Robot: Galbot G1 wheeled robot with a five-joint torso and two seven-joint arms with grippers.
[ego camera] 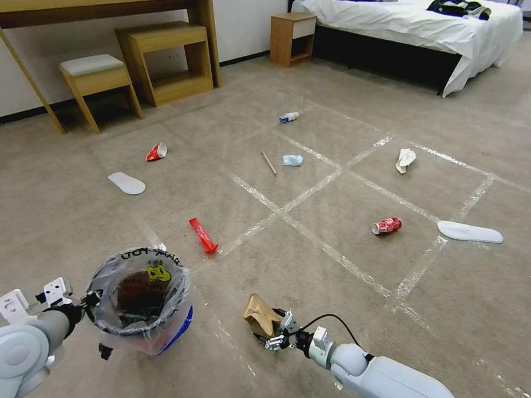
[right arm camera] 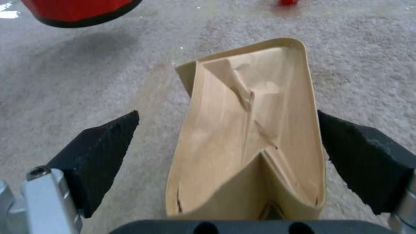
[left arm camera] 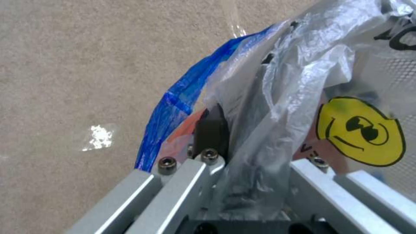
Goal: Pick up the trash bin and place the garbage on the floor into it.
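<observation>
Head view: trash bin held up over the floor, clamped at its left rim by the left gripper.
Its clear liner holds dark, unclear contents. Right of the bin, the right gripper has its pads spread wide around the brown paper bag; one pad touches it. Beyond the bin lie a red wrapper, crushed can, tissue, mask, stick and bottle.

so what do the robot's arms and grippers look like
Both arms are smooth light-grey tubes. The left gripper has silver bars with black screws and a white bracket behind. The right gripper is silver with black wedge pads and a looping black cable.
</observation>
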